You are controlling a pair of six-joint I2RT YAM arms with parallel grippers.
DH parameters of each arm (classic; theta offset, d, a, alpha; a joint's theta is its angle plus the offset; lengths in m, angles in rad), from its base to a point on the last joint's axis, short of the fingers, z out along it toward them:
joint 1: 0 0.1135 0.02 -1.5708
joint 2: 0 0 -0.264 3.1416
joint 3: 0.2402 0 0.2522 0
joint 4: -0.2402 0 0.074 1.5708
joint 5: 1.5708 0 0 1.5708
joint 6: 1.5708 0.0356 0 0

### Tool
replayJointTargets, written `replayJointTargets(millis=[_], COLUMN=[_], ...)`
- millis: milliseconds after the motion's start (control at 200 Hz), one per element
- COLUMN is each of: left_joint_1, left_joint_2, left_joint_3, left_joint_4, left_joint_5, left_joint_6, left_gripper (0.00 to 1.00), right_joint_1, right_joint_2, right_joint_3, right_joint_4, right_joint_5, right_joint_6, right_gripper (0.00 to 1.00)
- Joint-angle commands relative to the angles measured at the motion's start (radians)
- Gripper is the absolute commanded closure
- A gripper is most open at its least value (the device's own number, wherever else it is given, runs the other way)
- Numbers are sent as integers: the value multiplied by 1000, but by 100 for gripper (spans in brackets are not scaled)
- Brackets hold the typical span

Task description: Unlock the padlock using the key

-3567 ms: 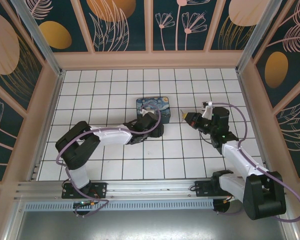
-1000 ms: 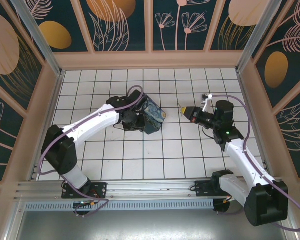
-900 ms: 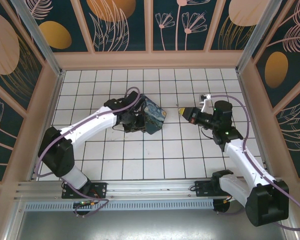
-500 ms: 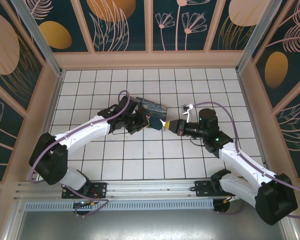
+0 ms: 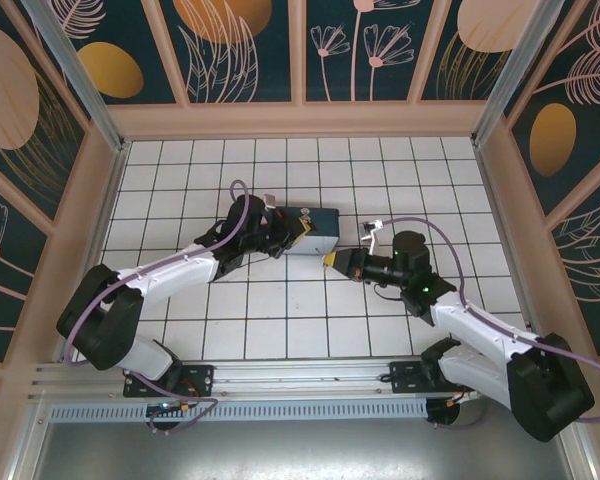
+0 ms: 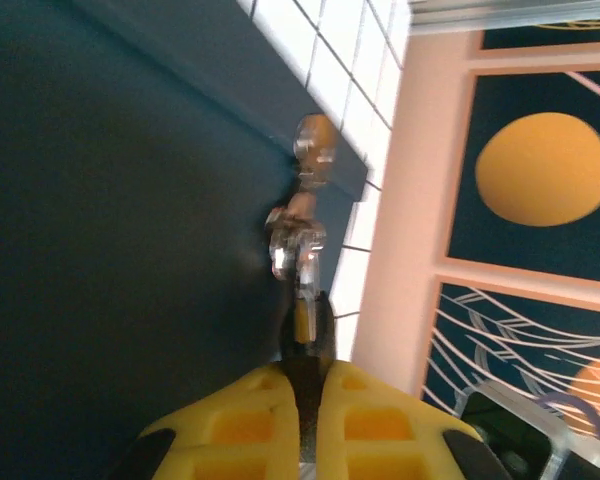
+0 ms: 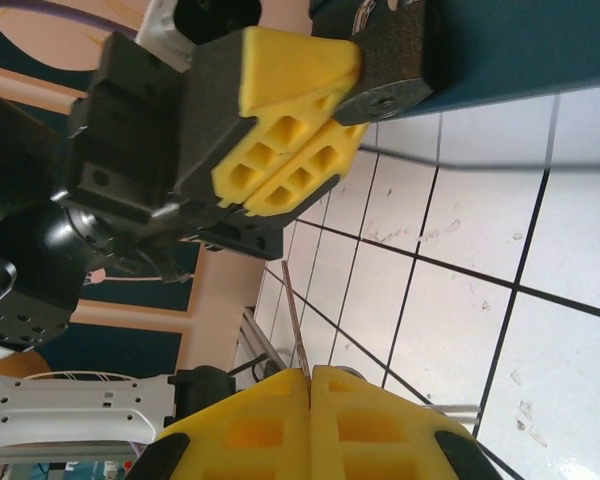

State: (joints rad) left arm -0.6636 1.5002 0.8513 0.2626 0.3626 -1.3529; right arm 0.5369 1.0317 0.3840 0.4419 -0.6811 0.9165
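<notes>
Nearest, the right claw (image 7: 310, 383) was pressed together on the thin key (image 7: 295, 325), whose tip stuck out ahead. Beyond it, above the tiled table (image 7: 480, 260), the left claw (image 6: 305, 380) pinched the dark padlock (image 7: 392, 62) (just beside the box (image 7: 520, 40)).

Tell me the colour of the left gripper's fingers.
Yellow fingers; clearest in the right wrist view.
</notes>
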Motion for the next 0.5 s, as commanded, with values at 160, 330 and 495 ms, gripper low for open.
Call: replayJointTargets(millis=[160, 330, 495], left_joint_1=[6, 7, 6], left_joint_2=[-6, -4, 13], left_joint_3=[-28, -60, -86], left_joint_4=[275, 326, 395], left_joint_5=[56, 69, 79], left_joint_6=[-58, -85, -116], left_gripper=[94, 94, 94], right_joint_1=[-15, -22, -23], right_joint_2=[83, 71, 95], right_joint_3=[-5, -15, -23], right_joint_4=[205, 226, 258], right_joint_5=[31, 64, 83], right_joint_6=[114, 151, 182], right_gripper=[100, 100, 100])
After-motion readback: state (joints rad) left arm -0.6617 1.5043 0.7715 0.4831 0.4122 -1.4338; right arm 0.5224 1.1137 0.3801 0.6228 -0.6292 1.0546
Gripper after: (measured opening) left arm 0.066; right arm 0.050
